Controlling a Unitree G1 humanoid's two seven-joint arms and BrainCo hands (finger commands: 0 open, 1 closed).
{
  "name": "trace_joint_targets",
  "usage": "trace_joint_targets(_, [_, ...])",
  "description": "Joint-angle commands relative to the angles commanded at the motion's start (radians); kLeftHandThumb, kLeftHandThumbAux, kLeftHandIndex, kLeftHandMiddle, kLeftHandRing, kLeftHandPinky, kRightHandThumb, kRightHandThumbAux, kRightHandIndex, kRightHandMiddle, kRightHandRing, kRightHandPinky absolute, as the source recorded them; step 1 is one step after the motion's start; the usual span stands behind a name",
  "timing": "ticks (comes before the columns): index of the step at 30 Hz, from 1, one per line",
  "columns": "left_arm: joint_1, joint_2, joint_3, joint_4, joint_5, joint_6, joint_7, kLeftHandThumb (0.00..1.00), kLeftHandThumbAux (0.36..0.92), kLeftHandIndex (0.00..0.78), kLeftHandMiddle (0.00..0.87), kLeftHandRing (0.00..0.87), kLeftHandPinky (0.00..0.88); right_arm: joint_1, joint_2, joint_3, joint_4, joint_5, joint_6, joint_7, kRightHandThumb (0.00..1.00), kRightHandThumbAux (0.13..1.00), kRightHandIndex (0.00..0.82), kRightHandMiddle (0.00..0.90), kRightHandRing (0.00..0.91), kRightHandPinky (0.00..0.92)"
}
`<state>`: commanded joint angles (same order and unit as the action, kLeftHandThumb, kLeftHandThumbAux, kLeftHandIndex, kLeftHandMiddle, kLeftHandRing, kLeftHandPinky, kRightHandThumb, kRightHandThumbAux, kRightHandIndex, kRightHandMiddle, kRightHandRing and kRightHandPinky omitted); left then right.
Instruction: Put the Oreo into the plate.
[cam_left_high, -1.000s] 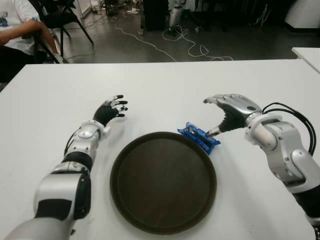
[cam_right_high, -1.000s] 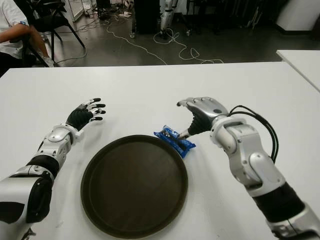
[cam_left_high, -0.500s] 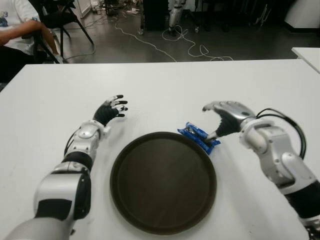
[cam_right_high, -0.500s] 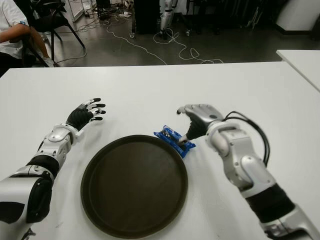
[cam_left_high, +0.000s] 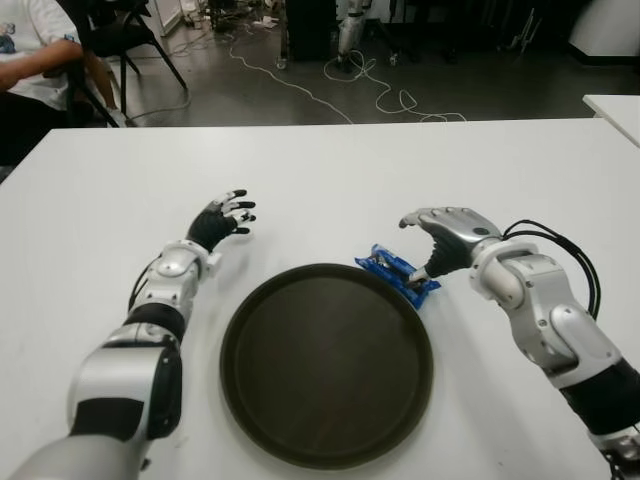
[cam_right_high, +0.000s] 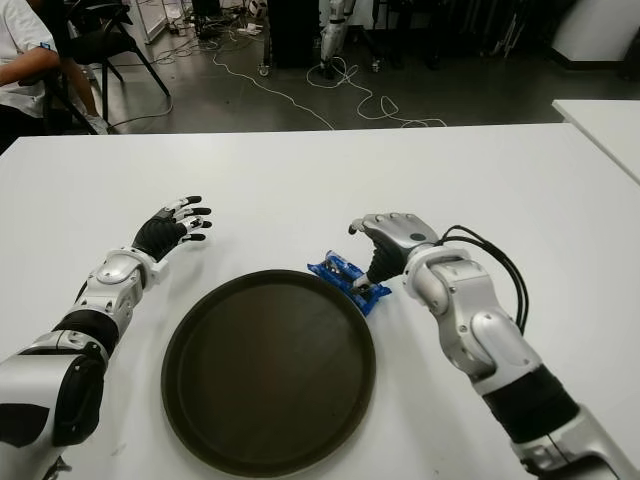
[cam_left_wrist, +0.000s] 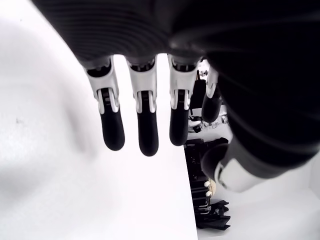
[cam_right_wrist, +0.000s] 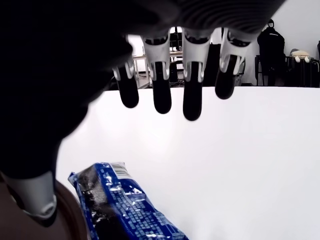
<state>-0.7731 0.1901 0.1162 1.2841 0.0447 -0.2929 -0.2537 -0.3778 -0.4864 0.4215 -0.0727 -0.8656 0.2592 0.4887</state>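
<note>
Room: dark floor beyond the counter, loose cables trailing across it; a seated person at 10 o'clock.
Counter: white, carries everything listed below.
Plate: round, dark brown, nothing in it, directly before me at the near centre.
Oreo: blue packet, lying on the counter at the plate's 1 o'clock, one end at the rim; whether it overlaps the rim I cannot tell.
My right hand: just past the packet at its 2 o'clock, fingers stretched out and holding nothing, thumb tip down at the packet's outer end; I cannot tell whether it touches.
My left hand: at the plate's 10 o'clock, apart from it, fingers spread and slack, nothing held.
</note>
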Motion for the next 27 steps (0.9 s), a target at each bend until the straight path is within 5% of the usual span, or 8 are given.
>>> trace_joint_targets(27, [-0.002,-0.003,0.004,0.002,-0.003,0.003,0.004,0.000,0.654,0.149,0.225,0.249,0.283,-0.029,0.024,0.029,0.063,-0.040,-0.001,0.016,0.000,0.691,0.190,0.214,0.228,0.224])
